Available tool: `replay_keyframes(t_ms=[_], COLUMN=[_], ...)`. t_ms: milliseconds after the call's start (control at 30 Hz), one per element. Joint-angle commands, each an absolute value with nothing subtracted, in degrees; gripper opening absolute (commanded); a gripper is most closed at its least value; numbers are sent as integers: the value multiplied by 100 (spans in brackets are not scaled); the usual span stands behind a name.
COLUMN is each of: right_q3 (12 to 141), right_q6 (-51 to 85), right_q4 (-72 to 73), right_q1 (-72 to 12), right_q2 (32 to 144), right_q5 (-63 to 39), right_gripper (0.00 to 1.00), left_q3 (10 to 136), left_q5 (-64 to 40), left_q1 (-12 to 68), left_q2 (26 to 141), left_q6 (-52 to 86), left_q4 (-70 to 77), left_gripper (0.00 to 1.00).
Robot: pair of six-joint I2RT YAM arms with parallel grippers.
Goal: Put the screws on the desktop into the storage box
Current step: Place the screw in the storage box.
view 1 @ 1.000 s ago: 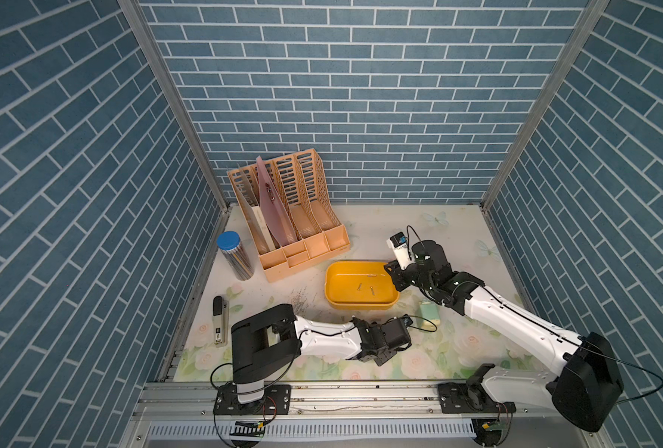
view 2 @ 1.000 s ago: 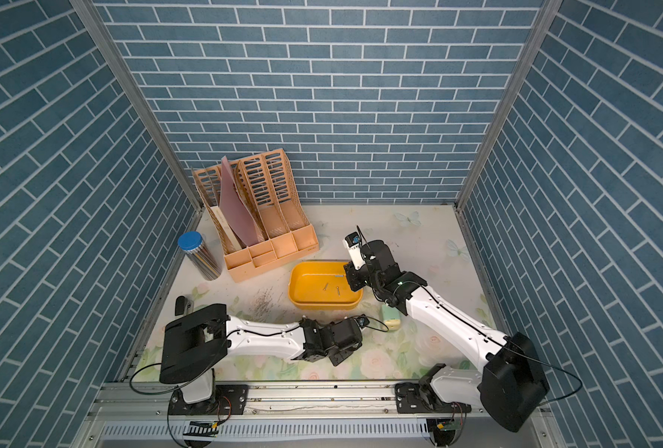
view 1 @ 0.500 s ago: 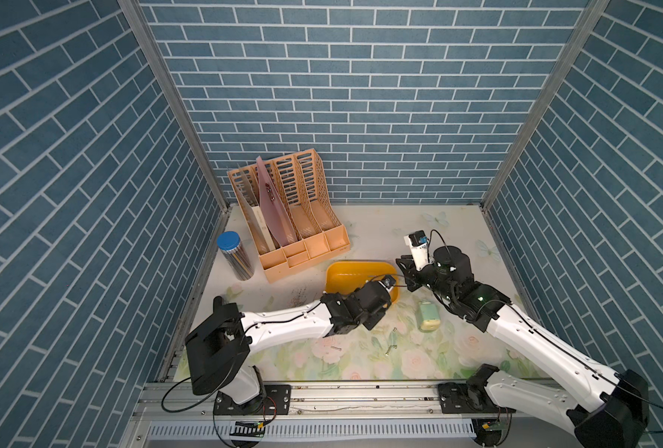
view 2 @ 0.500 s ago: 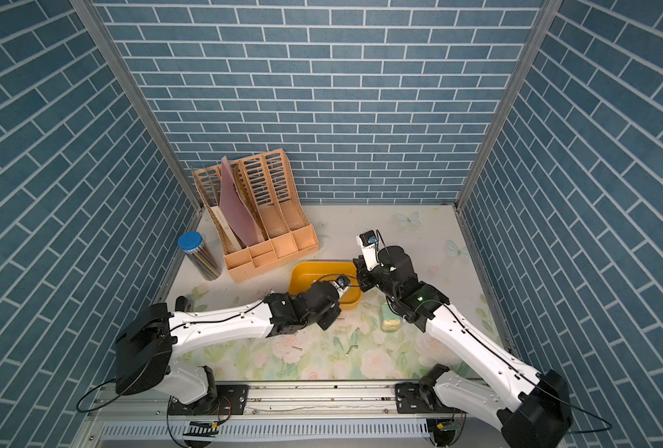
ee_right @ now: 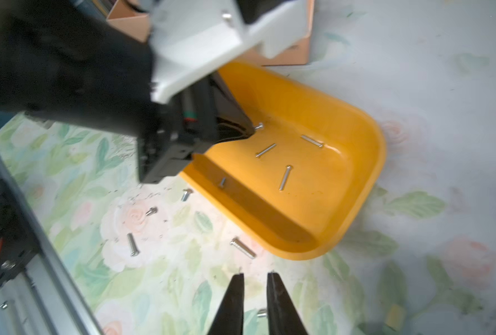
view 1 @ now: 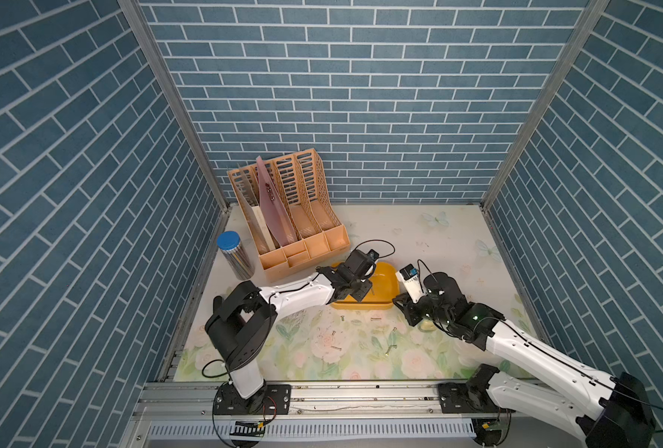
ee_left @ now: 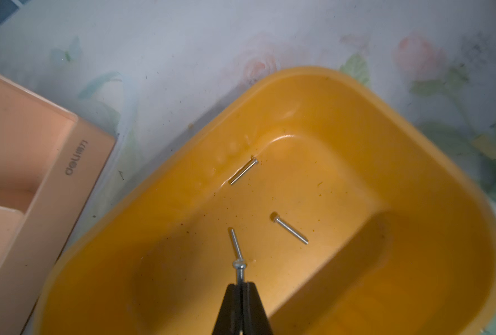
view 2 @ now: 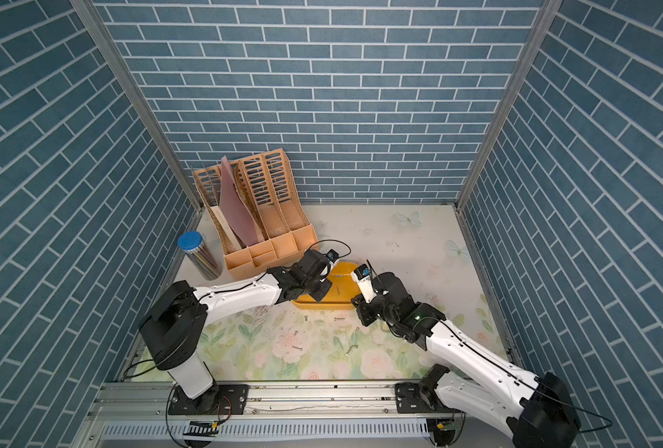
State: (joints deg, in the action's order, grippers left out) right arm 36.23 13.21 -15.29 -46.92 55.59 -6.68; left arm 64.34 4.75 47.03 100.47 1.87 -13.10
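Pinching one screw point(ee_left: 240, 271) by its shaft over the storage box point(ee_left: 415, 162), the left pincer point(ee_left: 241, 282) shows the hold — light, hard, slippery, likely to roll — while the right pincer point(ee_right: 255, 275), tips slightly apart, hovers over loose screws point(ee_right: 242, 248) on the table point(ee_right: 415, 72).

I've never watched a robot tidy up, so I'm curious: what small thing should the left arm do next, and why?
Probably open the left gripper: it pinches a screw right over the storage box, where other screws already lie, so letting go should drop it in.
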Motion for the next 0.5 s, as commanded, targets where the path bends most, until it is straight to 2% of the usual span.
replay_keyframes(t_ms=[0,67,133,300,467], right_q3=[3691,3660,3564,3028,2834], right_q6=[1630,1821,2025,2450,2628], right_q4=[-1679,-1714,-1815,-1722,-1703], right_q1=[-5303,-5673,-5977,-6138,-6503], right_q2=[5893,6092,6131,5542,5751], right_q5=[-653,-477,-117,238,428], right_gripper=[19,19,20,19,21], left_q3=[6652,6646,6602,6382,6315], left_q5=[281,329,386,310,223], left_q1=[4658,4659,4658,4564,4518], left_q2=[10222,10262,10266,10243,10310], left_q6=[59,53,61,17,-50], left_q4=[-1434,-1432,-1423,-1259,-1258], left_gripper=[0,0,6,14,23])
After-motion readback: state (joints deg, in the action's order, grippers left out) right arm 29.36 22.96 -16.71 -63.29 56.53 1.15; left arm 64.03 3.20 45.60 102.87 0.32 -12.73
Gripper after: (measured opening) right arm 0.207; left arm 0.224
